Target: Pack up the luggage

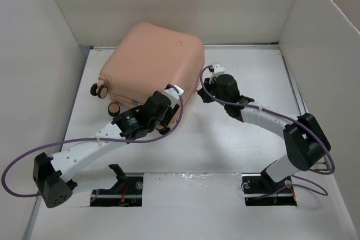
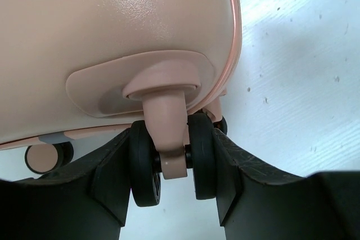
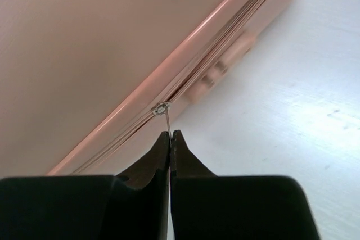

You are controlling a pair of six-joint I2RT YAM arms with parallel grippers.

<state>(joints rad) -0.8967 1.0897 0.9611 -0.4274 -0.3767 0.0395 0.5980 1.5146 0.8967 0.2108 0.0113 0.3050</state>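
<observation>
The suitcase [image 1: 154,60] lies shut at the far left of the bench [image 1: 225,139], my left fingers [image 2: 101,189] clamped on a wheel [image 2: 145,167] to steady it, my right fingers [image 3: 140,195] pinching the zip pull [image 3: 166,119], so zipping seems in hand: next, draw the pull along the seam [image 3: 225,43].

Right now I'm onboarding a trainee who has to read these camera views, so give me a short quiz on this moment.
1. True or false: the salmon-pink hard-shell suitcase lies open.
2. The left gripper clamps: A) a carry handle, B) a black twin caster wheel, C) a loose strap.
3. Fill in: the right gripper pinches the thin metal ____ at the shell's seam.
Key: 1 false, it is closed; 2 B; 3 zipper pull.
</observation>
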